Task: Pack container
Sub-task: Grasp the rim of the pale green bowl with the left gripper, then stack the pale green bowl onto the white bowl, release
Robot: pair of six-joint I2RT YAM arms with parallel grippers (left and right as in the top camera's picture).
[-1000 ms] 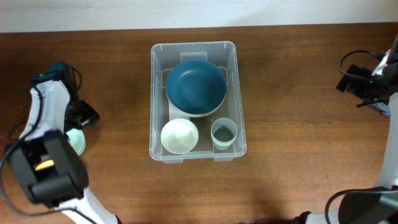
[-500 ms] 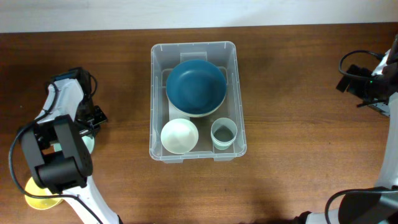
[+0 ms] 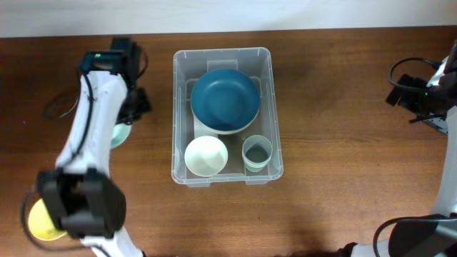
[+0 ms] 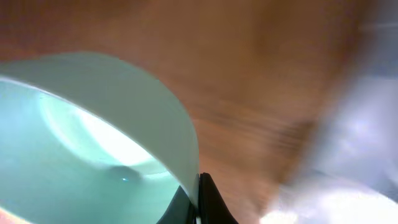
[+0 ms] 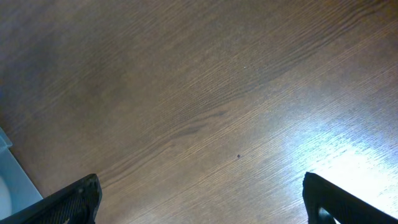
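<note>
The container point(image 3: 222, 53), a clear plastic bin, stands mid-table. It holds a dark blue bowl point(image 3: 225, 98), a small white bowl point(image 3: 206, 155) and a pale green cup point(image 3: 257, 153). My left gripper point(image 3: 128, 123) is just left of the bin and is shut on the rim of a mint-green bowl point(image 3: 119, 135). In the left wrist view that mint-green bowl point(image 4: 93, 143) fills the left half, its wall pinched between my left gripper's point(image 4: 199, 202) dark fingers. My right gripper point(image 5: 202, 205) hangs open over bare wood at the far right, nothing between its fingers.
A yellow dish point(image 3: 39, 220) lies at the lower left, partly under the left arm's base. The right arm point(image 3: 423, 96) sits at the right edge. A sliver of the bin point(image 5: 6, 163) shows at the left of the right wrist view.
My left gripper closed on the mint-green bowl's rim. The arm then swung up and right with it, toward the bin's left side. The right arm has not moved.
</note>
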